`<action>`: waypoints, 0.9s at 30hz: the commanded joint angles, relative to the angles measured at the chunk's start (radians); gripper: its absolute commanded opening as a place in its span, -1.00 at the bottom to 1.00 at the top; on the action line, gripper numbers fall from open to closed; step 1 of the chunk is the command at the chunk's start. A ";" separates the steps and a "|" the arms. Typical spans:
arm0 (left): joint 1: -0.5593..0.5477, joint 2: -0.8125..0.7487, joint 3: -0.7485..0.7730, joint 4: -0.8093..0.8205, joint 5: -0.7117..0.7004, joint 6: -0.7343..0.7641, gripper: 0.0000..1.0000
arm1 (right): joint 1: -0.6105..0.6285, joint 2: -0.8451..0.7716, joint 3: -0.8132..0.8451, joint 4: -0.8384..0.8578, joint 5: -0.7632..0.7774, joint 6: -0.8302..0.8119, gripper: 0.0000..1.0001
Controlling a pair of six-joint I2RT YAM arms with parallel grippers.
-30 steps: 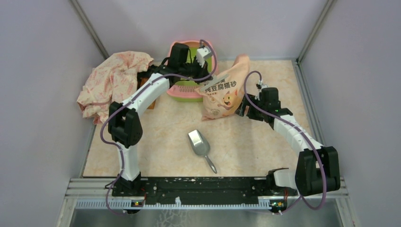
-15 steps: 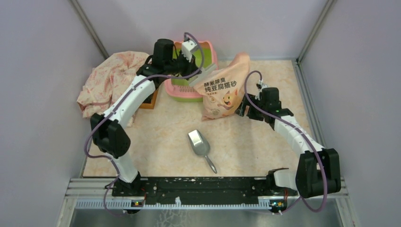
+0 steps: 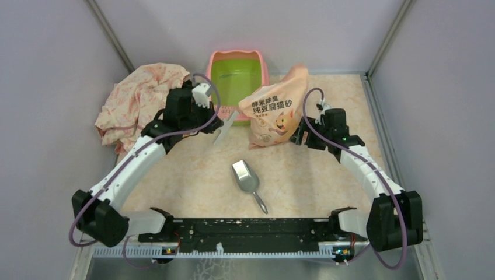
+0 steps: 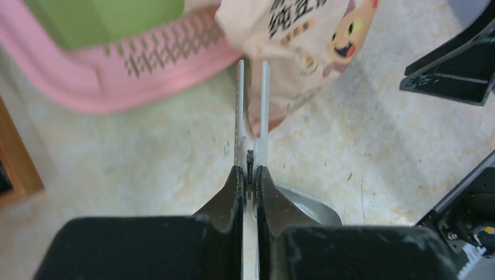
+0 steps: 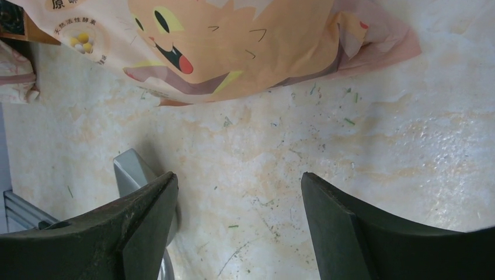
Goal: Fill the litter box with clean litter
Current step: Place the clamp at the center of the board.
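Note:
The litter box (image 3: 236,55), pink rim and lime-green inside, stands at the back wall; no granules show in it. Its pink rim fills the top left of the left wrist view (image 4: 146,64). The peach litter bag (image 3: 274,111) leans just right of it, also in the left wrist view (image 4: 297,35) and the right wrist view (image 5: 233,41). My left gripper (image 3: 215,122) hangs in front of the box's near left corner, shut on a thin white two-bladed tool (image 4: 251,99) that points at the bag. My right gripper (image 3: 300,137) is open and empty, low beside the bag's right bottom corner.
A silver metal scoop (image 3: 248,179) lies mid-table, partly seen under the left fingers (image 4: 306,205) and beside the right gripper's left finger (image 5: 131,169). A crumpled flowered cloth (image 3: 143,99) lies at the back left beside and partly over an orange-brown open tray.
My left arm has pulled back from over the litter box toward the near left, carrying the white tool. The box's inside now shows whole. The right arm has not moved.

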 commanded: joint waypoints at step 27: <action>0.516 -0.191 -0.791 0.255 -0.176 -0.549 -0.03 | 0.657 -0.202 -0.053 -0.147 0.290 0.035 0.51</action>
